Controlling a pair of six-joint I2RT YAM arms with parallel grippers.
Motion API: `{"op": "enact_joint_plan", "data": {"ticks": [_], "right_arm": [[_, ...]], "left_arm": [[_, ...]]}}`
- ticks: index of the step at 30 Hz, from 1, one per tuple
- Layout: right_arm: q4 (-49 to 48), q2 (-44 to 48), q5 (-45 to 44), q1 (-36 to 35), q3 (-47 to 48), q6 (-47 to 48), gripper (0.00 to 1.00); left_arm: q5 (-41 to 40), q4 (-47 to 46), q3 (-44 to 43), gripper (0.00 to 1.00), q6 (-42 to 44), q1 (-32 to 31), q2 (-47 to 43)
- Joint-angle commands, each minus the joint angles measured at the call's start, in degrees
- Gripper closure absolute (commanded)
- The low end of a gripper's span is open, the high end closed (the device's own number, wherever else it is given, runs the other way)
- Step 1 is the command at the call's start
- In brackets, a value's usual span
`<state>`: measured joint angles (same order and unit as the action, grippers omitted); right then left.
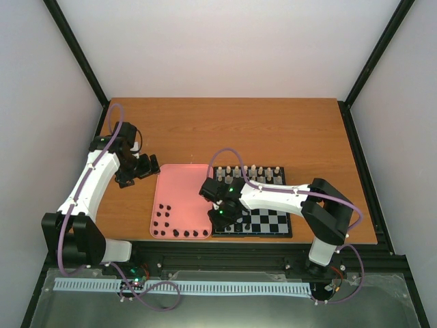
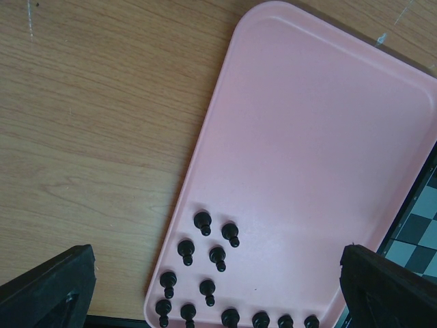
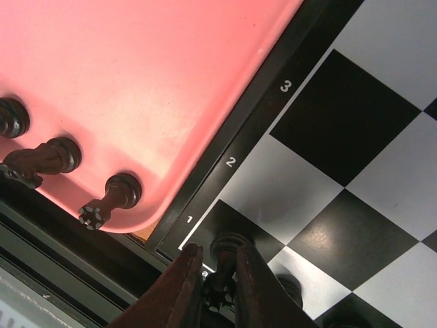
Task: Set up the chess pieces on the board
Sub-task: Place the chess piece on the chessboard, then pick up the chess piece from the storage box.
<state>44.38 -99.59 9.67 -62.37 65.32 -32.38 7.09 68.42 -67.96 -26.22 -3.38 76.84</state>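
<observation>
The board (image 1: 273, 222) lies at the front right, against the pink tray (image 1: 181, 191). Several black chess pieces (image 1: 164, 222) stand in the tray's near-left corner and along its front edge; they also show in the left wrist view (image 2: 203, 220). My right gripper (image 1: 220, 217) is at the board's near-left corner. In the right wrist view my right gripper (image 3: 218, 287) is shut on a black chess piece (image 3: 225, 246) whose base rests on the dark corner square by the "1" mark. Another black piece (image 3: 290, 287) stands on the square beside it. My left gripper (image 1: 140, 166) hangs open and empty left of the tray.
Cream-white pieces (image 1: 249, 171) fill the board's far rows. Three black pieces (image 3: 113, 198) stand near the tray's (image 3: 136, 68) front corner, close to the board rim (image 3: 252, 130). Bare wood table (image 2: 89, 137) lies left of the tray (image 2: 328, 150).
</observation>
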Motion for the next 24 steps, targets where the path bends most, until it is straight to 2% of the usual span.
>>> {"op": "enact_joint_plan", "data": {"ticks": [1,7,10,18,24], "right_arm": [[-0.3,0.0,-0.3,0.2,-0.3,-0.1,0.84],[0.4,0.9,-1.0,0.3,0.9,0.3,0.77],[1.5,1.3,-1.7,0.2,2.5,0.7,0.69],[4.2,2.8,-3.5,0.2,7.6,1.3,0.57],[5.6,-1.4,-1.5,-1.4,14.4,4.8,0.54]], "left_arm": [[0.2,-0.5,-0.9,0.00,0.9,0.5,-0.4],[0.3,-0.5,-1.0,0.00,0.9,0.5,-0.4],[0.4,-0.5,-1.0,0.00,0.9,0.5,-0.4],[0.7,-0.5,-1.1,0.00,0.9,0.5,-0.7],[0.9,-0.6,-0.9,0.00,1.0,0.4,-0.7]]}}
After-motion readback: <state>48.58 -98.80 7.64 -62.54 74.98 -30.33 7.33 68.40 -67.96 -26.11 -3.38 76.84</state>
